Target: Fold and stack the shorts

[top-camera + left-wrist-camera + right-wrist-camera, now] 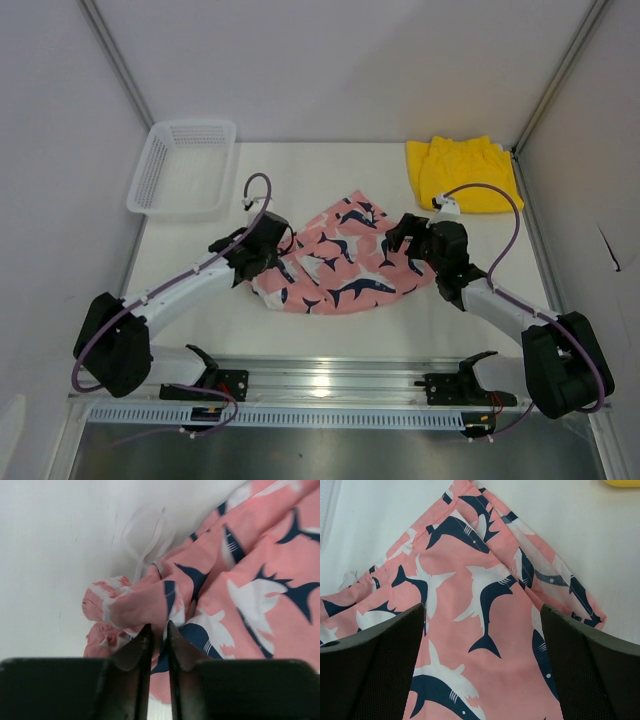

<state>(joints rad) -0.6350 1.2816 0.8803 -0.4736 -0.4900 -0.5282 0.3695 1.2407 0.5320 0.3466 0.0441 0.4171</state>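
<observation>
The pink shorts (pixel 345 262), soft woven cloth printed with navy-and-white sharks, lie at the middle of the white desk (pixel 330 170). Their long axis runs roughly left to right in the top view, and one corner points toward the far edge. The right-hand portion lies fairly flat with stitched hems showing. The left-hand portion is bunched into rounded folds around a gathered, striped waistband edge. A thin white drawstring (pixel 145 545) trails loose on the desk just beside that edge. The left end effector (pixel 267 244) (pixel 157 630) is above the desk at the bunched left side. Its two dark, tapered fingers stand almost together, pinching a fold of the pink shorts at their tips. The right end effector (pixel 405 233) (pixel 482 609) is over the right side of the same garment. Its broad, dark, textured fingers (pixel 375 665) are spread wide apart with the printed cloth visible between them and nothing gripped. The yellow shorts (pixel 462 172), plain bright cloth with a ruffled far edge, lie in the far right corner of the desk, well apart from the pink shorts. A rectangular white plastic mesh basket (pixel 143 170) with a rounded rim and perforated walls stands upright at the far left.
</observation>
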